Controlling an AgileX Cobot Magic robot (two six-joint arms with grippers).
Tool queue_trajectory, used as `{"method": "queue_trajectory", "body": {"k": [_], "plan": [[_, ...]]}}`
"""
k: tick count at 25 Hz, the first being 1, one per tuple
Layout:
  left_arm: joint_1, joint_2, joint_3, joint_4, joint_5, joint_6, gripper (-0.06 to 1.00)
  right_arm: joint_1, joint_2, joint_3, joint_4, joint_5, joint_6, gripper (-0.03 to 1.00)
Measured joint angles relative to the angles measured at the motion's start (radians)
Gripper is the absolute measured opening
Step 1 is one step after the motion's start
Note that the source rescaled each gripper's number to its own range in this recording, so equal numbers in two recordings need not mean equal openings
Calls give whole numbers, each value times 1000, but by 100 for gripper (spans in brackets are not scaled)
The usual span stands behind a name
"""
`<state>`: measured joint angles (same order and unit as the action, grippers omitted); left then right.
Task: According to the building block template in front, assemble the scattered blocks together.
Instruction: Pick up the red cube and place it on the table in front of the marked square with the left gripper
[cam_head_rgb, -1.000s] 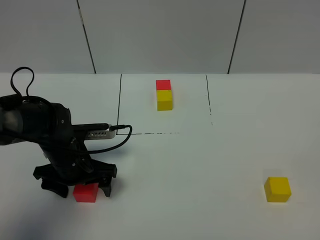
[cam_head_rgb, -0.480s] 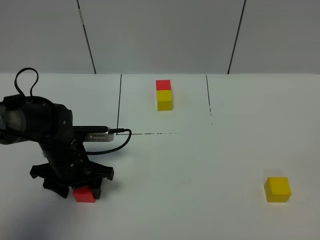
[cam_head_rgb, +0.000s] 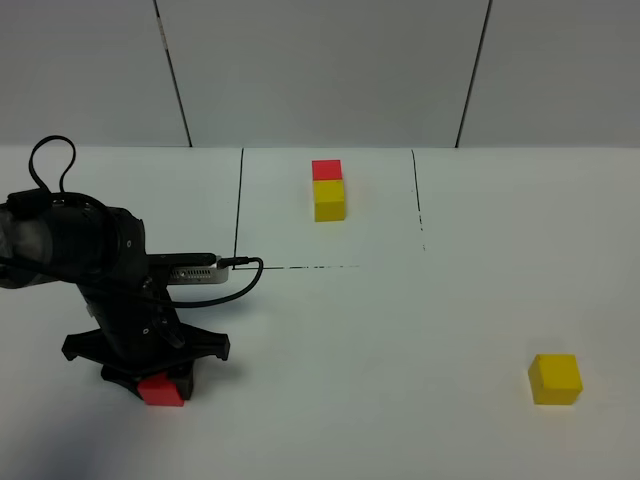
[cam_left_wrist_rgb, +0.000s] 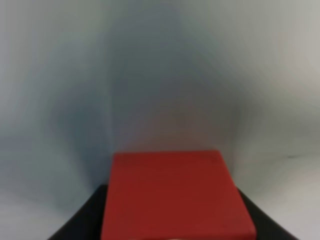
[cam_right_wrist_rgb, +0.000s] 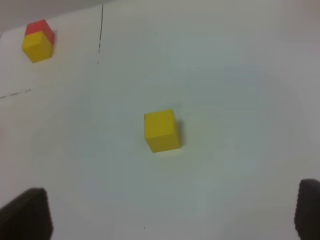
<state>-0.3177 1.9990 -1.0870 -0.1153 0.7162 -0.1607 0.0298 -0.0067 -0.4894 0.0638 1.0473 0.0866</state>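
Left gripper (cam_head_rgb: 158, 380) is low over the table (cam_head_rgb: 400, 330) at the near left, jaws clamped on the red cube (cam_head_rgb: 162, 392) (its top face shows at the bottom middle of the wrist view). Right gripper (cam_right_wrist_rgb: 165, 215) has its fingers wide apart, holding nothing, its camera facing the yellow cube (cam_right_wrist_rgb: 161, 131), which sits near right, well apart from red. Template (cam_head_rgb: 329, 188) is at far middle inside black lines, red touching yellow.
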Motion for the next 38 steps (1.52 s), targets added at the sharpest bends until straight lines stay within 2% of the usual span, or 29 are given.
{"method": "queue_trajectory", "body": {"k": [4, 8, 14, 17, 22, 25, 29, 34, 38], "plan": [[0, 6, -15, -5, 29, 17, 0, 0, 0, 0, 0, 0, 0, 93], [0, 26, -71, 18, 107, 75, 0, 0, 0, 0, 0, 0, 0, 92], [-1, 28, -263, 30, 246, 168, 0, 0, 0, 0, 0, 0, 0, 92], [-9, 23, -387, 37, 319, 297, 0, 0, 0, 0, 0, 0, 0, 92], [-61, 23, -556, 40, 419, 619, 0, 0, 0, 0, 0, 0, 0, 91], [-111, 23, -606, 41, 426, 776, 0, 0, 0, 0, 0, 0, 0, 91], [-180, 32, -625, 58, 405, 916, 0, 0, 0, 0, 0, 0, 0, 90], [-253, 106, -653, 132, 378, 958, 0, 0, 0, 0, 0, 0, 0, 90], [-295, 184, -703, 161, 361, 970, 0, 0, 0, 0, 0, 0, 0, 90]]}}
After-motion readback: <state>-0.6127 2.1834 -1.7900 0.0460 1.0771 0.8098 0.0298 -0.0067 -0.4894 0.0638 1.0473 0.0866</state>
